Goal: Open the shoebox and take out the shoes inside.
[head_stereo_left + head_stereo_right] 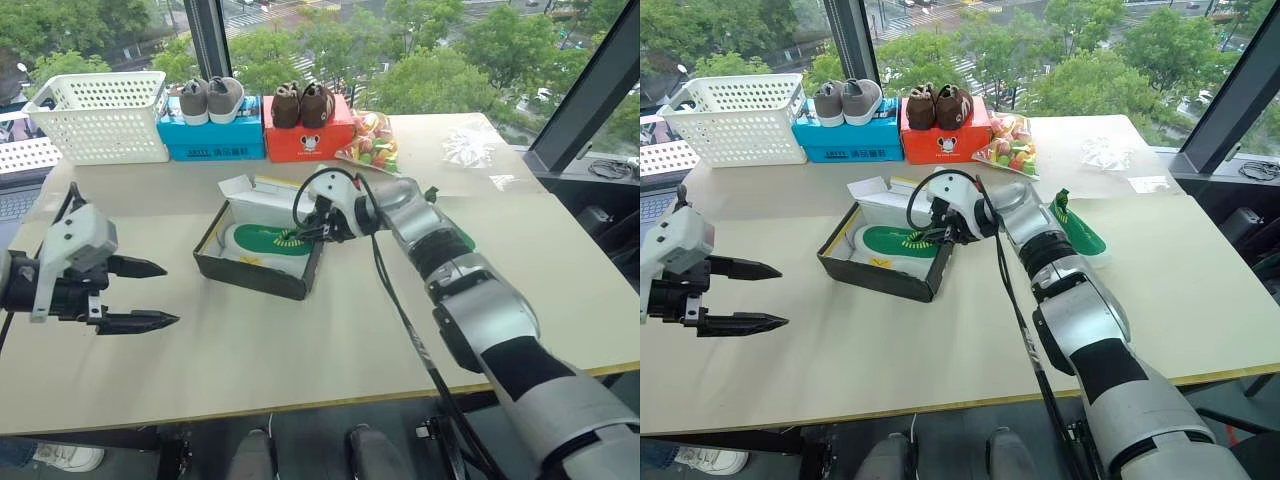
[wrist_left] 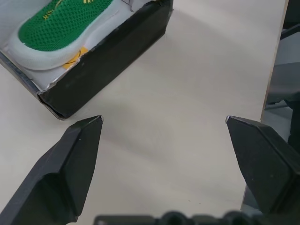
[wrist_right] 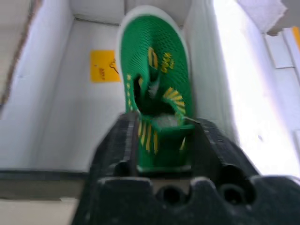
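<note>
Shoebox (image 1: 262,262) sits open near the middle of the counter (image 1: 300,350), black sides and white inside, with the right claw (image 1: 312,232) reaching in over its near-right edge. In the right wrist view the two black fingers (image 3: 123,140) are closed on the heel of a green shoe (image 3: 152,89) with yellow markings that lies inside the box. A yellow label (image 3: 104,65) is stuck on the white floor of the box beside that shoe; its print is too small to read. The other green shoe (image 1: 1077,232) lies on the counter just to the right of the box, behind the right arm. The left claw (image 1: 130,295) hangs over the counter to the left of the box, its fingers spread wide and holding nothing. At the far edge stand a white basket (image 1: 98,115), a blue box (image 1: 212,138) with a grey pair (image 1: 210,98) on top, and an orange-red box (image 1: 308,138) with a brown pair (image 1: 302,103); the lettering on both boxes is unreadable.
</note>
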